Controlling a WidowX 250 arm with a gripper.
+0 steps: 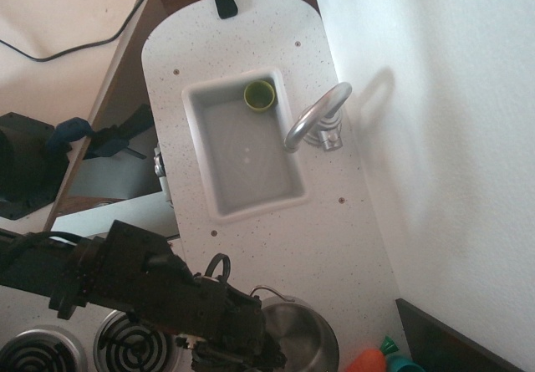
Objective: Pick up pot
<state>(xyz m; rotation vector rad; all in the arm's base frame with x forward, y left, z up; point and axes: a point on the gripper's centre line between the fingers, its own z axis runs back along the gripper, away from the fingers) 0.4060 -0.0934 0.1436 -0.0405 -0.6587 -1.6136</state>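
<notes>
The pot (303,332) is round, shiny steel and stands on the white speckled counter (276,247) at the bottom edge of the view. Its thin wire loop handle (266,289) shows at its far rim. My black gripper (249,354) is at the pot's left rim, partly over it. Its fingers are dark and run together with the arm, so I cannot tell whether they are open or shut, or whether they touch the pot. A small yellow-green cup (259,95) sits in the far right corner of the sink (219,203).
A curved metal faucet (316,117) stands right of the sink. Stove burners (132,344) lie at the bottom left under my arm. An orange and teal toy (378,360) lies right of the pot. A white wall (451,138) bounds the right side.
</notes>
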